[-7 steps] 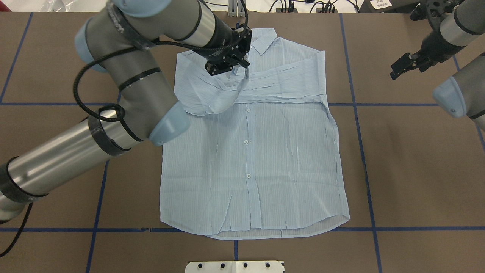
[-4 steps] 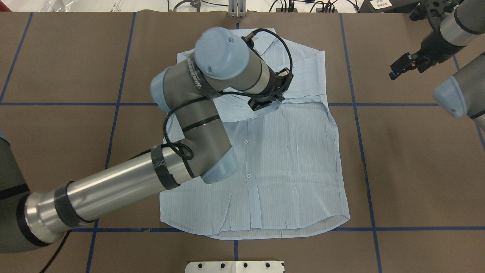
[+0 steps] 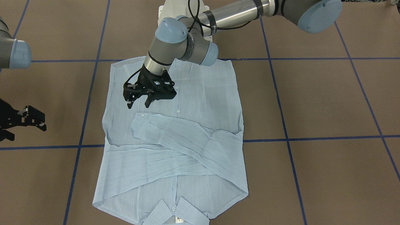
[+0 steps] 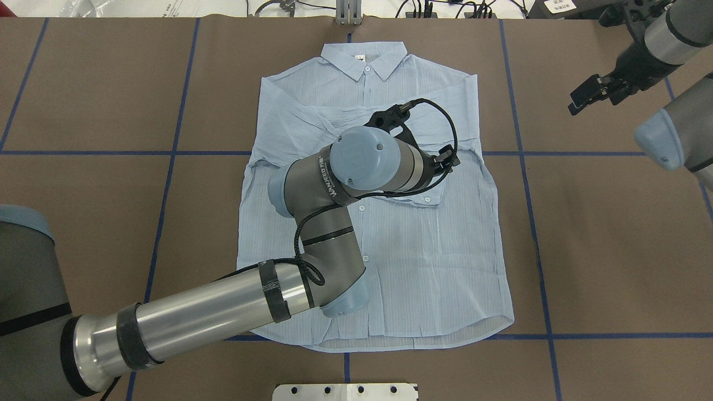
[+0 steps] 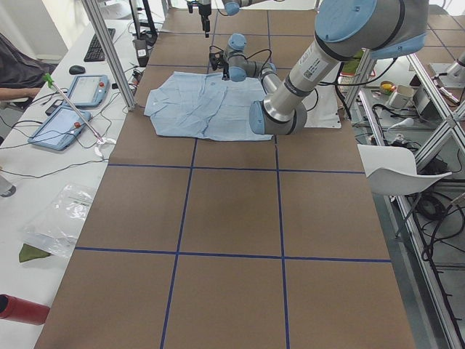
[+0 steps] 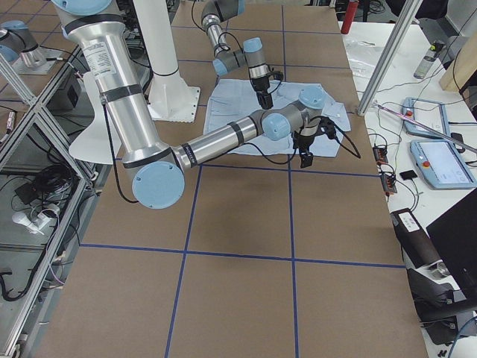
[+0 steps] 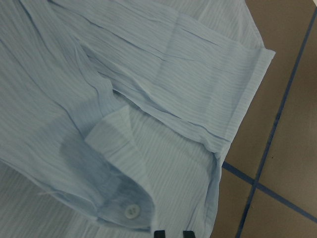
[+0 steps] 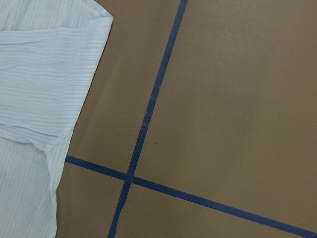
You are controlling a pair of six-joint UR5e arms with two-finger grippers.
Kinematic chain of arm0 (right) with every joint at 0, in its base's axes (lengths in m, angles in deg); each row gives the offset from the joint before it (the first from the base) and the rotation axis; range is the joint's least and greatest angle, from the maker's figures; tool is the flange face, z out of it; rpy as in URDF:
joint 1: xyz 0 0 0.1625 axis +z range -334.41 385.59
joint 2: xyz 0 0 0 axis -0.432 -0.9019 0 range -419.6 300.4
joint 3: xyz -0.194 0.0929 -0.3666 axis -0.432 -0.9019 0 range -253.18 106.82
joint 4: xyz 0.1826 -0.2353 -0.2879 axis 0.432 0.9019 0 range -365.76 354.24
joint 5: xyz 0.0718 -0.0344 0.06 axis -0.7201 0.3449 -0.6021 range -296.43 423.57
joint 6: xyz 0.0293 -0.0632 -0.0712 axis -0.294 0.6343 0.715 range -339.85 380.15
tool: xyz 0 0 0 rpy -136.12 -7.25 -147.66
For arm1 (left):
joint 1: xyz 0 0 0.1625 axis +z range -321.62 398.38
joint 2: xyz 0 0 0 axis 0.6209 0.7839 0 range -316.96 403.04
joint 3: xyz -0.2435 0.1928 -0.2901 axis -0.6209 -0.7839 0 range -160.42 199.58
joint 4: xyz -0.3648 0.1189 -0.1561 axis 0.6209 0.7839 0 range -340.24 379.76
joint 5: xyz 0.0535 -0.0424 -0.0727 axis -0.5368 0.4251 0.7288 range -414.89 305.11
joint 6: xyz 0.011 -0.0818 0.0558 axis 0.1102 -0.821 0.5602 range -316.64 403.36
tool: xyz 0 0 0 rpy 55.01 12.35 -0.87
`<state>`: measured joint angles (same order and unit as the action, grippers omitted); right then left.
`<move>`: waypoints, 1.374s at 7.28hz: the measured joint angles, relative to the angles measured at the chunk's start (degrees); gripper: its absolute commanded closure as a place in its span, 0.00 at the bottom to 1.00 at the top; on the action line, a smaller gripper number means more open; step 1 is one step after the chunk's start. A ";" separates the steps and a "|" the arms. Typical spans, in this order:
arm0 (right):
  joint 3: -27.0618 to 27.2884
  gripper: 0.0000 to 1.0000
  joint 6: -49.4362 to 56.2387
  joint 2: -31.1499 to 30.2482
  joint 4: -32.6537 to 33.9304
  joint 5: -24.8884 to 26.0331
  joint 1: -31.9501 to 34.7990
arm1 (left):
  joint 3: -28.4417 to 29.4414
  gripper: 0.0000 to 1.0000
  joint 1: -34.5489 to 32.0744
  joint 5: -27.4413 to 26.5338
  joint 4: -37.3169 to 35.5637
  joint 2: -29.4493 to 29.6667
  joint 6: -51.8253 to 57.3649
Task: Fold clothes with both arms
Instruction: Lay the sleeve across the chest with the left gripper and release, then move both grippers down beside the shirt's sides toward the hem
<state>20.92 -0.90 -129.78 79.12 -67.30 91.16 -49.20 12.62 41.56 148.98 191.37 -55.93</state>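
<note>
The light blue striped shirt (image 4: 434, 262) lies flat and front-up on the brown table, collar (image 4: 365, 55) at the far side. Both sleeves are folded across the chest; the upper sleeve (image 3: 178, 132) ends in a buttoned cuff (image 3: 140, 120) resting on the shirt. My left gripper (image 3: 137, 105) hovers just above the shirt beside that cuff, open, with nothing in it. In the overhead view its wrist (image 4: 362, 161) hides it. The left wrist view shows the cuff (image 7: 119, 173) lying loose. My right gripper (image 4: 590, 96) is open in the air, off the shirt's right side over bare table.
Blue tape lines (image 4: 523, 167) divide the table into squares. A white base plate (image 4: 345, 391) sits at the near edge. Beyond the far edge are cables, tablets (image 5: 87, 91) and a person's arm (image 5: 18, 73).
The left arm swept the shirt's left sleeve across the chest toward the right side and let go; the sleeve now lies flat. The right gripper has shifted only slightly.
</note>
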 measured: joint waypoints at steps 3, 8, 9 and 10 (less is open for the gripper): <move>2.85 0.00 -3.12 -1.36 -0.12 -2.00 -0.06 | -9.86 0.00 -1.26 0.15 -3.85 -7.33 1.92; 16.85 0.00 -20.68 -8.89 -0.62 3.21 -8.61 | -44.32 0.00 -3.70 1.20 -30.32 -28.42 18.94; 18.77 0.00 -23.33 -9.68 -0.60 4.82 -11.01 | -48.65 0.00 -4.07 1.49 -32.18 -32.17 20.82; 19.99 0.00 -25.33 -10.05 -0.60 6.39 -12.84 | -51.53 0.00 -4.19 1.93 -32.96 -34.79 21.76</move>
<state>40.91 -26.23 -139.83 78.52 -60.91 78.32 -100.73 8.42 43.50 116.03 156.58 -34.17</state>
